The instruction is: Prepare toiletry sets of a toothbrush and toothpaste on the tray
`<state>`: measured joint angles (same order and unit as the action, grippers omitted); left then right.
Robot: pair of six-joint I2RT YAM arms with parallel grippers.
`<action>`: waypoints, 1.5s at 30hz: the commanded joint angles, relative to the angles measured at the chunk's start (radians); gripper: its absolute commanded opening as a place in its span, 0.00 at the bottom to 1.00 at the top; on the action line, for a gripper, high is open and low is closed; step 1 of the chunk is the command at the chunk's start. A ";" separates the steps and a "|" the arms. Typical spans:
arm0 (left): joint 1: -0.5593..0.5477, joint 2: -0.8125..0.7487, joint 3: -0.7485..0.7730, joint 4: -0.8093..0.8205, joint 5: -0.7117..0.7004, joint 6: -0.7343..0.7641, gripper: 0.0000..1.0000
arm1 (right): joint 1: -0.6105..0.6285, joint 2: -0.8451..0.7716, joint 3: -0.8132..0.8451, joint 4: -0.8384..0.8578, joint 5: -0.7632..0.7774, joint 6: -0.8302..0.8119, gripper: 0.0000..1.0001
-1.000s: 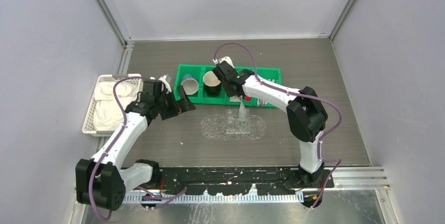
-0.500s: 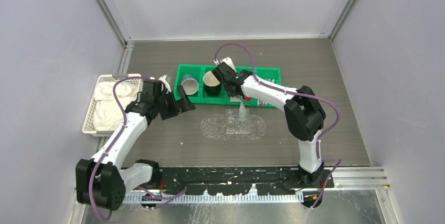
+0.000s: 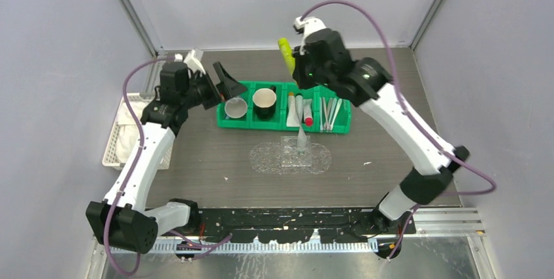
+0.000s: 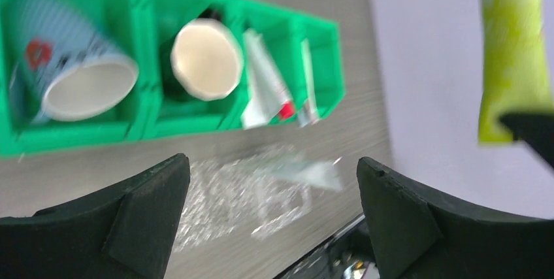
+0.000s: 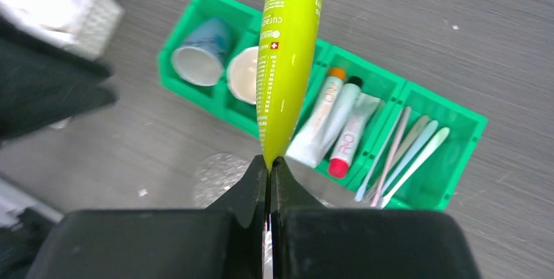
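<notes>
Right hand (image 5: 269, 164) pinched tight on the yellow-green tube (image 5: 287, 50), up in the air above the green bin (image 3: 281, 129). Left hand (image 3: 221, 85) spread wide, empty, over the bin's left end. Tray (image 3: 268, 159) lies on the counter (image 3: 392, 129) just in front of the bin, with a pale slim item (image 3: 302, 139) on it.

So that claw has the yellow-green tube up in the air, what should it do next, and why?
Probably bring it to the open left claw, to hand it over. The right claw pinches the yellow-green tube by its flat end, high above the green bin, and the left claw is up too, open and empty.
</notes>
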<state>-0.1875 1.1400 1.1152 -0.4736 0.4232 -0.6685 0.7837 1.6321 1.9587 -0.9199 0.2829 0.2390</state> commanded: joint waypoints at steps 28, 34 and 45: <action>-0.411 0.095 0.075 0.049 -0.267 0.041 1.00 | 0.180 -0.126 0.024 -0.115 -0.100 0.078 0.01; -0.447 0.101 0.013 0.053 -0.301 0.040 1.00 | 0.169 -0.092 0.096 -0.129 -0.086 0.069 0.01; -0.449 0.020 -0.039 0.028 -0.324 0.030 1.00 | 0.121 -0.146 0.032 -0.070 -0.070 0.073 0.01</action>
<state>-0.6212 1.1824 1.1149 -0.3286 0.0898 -0.6910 0.9493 1.5658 1.9511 -1.2011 0.1280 0.3344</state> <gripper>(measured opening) 0.998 0.052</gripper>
